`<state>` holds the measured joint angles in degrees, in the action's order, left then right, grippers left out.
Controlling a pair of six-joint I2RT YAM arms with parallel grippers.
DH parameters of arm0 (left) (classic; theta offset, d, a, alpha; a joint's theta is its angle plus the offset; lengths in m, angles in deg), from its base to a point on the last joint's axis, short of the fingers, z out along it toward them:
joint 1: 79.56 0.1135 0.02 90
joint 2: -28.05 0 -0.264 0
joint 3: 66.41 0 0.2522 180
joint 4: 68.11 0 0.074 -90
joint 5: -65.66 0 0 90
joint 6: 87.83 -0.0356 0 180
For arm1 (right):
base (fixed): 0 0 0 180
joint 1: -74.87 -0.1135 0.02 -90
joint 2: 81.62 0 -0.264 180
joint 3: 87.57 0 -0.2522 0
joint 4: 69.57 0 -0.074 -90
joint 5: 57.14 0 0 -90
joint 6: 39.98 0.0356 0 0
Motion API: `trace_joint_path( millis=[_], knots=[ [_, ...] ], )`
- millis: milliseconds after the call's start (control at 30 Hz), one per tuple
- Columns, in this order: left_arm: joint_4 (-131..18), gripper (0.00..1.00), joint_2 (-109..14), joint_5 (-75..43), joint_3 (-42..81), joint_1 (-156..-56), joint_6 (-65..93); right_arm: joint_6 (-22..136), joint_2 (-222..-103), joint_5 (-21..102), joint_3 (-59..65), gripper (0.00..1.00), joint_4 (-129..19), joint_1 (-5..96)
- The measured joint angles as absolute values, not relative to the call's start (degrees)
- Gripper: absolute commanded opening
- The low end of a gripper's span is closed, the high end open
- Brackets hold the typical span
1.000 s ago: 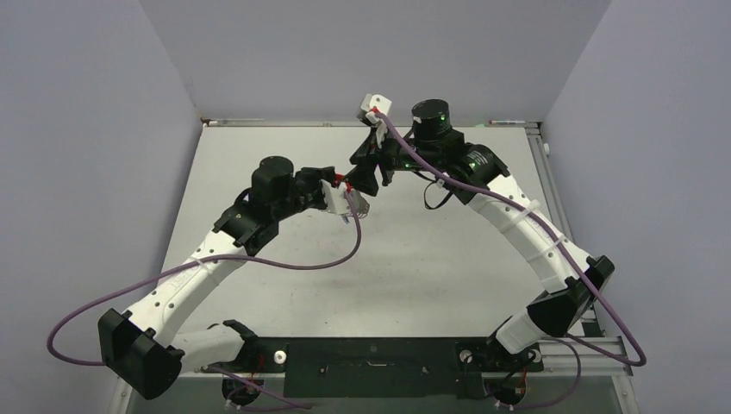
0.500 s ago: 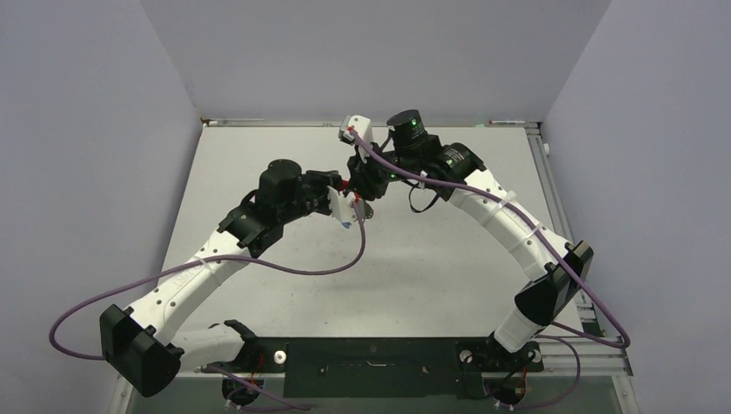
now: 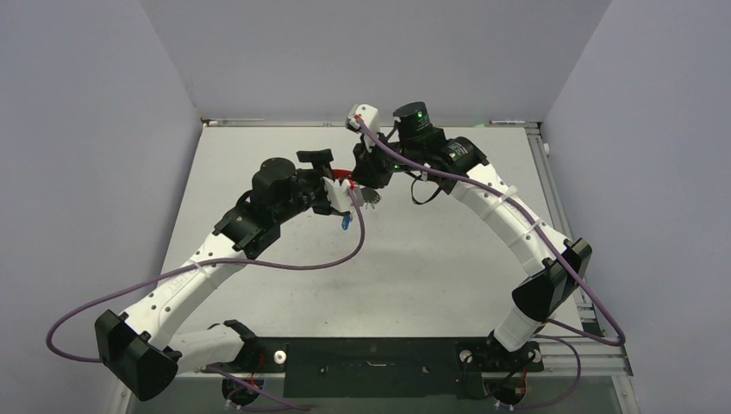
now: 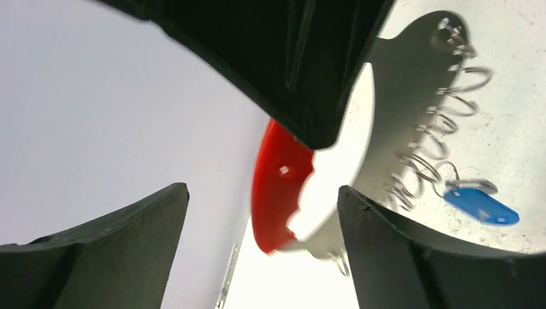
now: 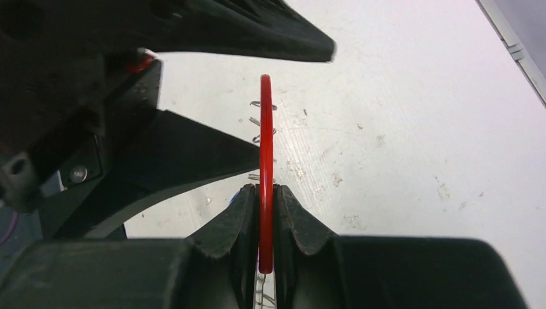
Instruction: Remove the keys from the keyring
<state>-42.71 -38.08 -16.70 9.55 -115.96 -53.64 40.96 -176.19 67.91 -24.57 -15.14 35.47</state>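
Over the white worktop [image 3: 431,259], the right hand [image 5: 265,212] is clamping the red arc-shaped keyring [image 5: 265,129]; the left hand [image 4: 263,192] is gaping apart, seemingly astride it.

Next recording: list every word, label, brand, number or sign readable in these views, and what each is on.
Nothing legible in any view.
keyring: plain red, no print visible.
blue key head: no marking visible.
right arm's motor housing: any marking is too small to read from the top camera.

Keyring [image 5: 265,129] from left claw [image 4: 261,191] to right claw [image 5: 265,192]
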Motion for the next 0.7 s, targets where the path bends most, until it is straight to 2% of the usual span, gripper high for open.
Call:
trace_joint_path(
  millis=[267,333,567,700],
  knots=[
    [-42.6,0.98,-35.9,-19.7,9.6,-115.5,-47.5,45.0,-176.0,64.7,-24.4,0.05,-23.0,40.5],
    [-42.6,0.96,-34.9,-19.9,9.6,-114.2,-43.3,46.6,-176.0,63.8,-24.4,0.05,-25.5,41.9],
    [-50.1,0.96,-28.1,-11.3,5.7,-100.6,-18.3,53.8,-176.0,63.1,-24.4,0.05,-34.9,44.9],
    [-55.0,0.99,-27.7,-5.6,3.9,-99.2,-7.0,57.1,-176.0,64.0,-24.4,0.05,-38.9,45.1]
  ],
)
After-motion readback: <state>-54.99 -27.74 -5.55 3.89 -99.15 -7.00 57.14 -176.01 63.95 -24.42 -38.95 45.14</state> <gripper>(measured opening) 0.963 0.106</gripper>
